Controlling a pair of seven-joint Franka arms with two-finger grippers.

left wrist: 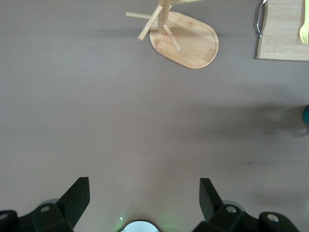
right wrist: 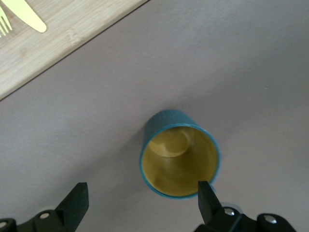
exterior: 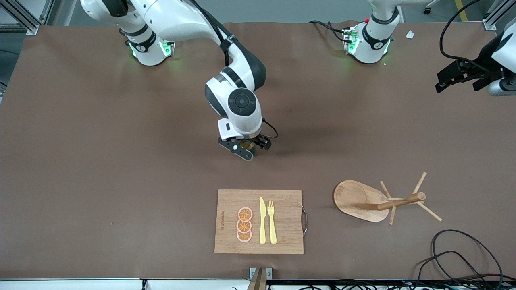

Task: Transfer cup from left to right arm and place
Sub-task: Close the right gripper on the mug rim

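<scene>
R gripper (exterior: 245,148) hangs low over mid-table, fingers spread wide, nothing pinched. In the R wrist view its two dark fingertips (right wrist: 77,200) stand well apart, w/ the cup (right wrist: 179,153) on the table between them and a bit ahead; one fingertip overlaps the cup's rim in that view, can't tell if it touches. Cup is upright, teal outside, yellowish-tan inside, mouth up; handle not seen. In the front view the cup is mostly hidden under the R gripper, only a bit of yellow shows through.

L gripper (exterior: 459,78) is up in the air by the L arm's end of the table, fingers also spread wide and empty; L arm waits. L wrist view shows its fingertips (left wrist: 77,195) apart over bare table.

Cutting board (exterior: 282,237) lies nearer the front cam than the cup, w/ three orange slices (exterior: 244,224), a yellow knife (exterior: 262,220) and yellow fork (exterior: 272,222) on it, metal handle on the edge toward the L arm's end. Wooden mug tree (exterior: 365,201) stands beside the board, toward the L arm's end. Black cables (exterior: 463,257) near the table's front corner at that end.
</scene>
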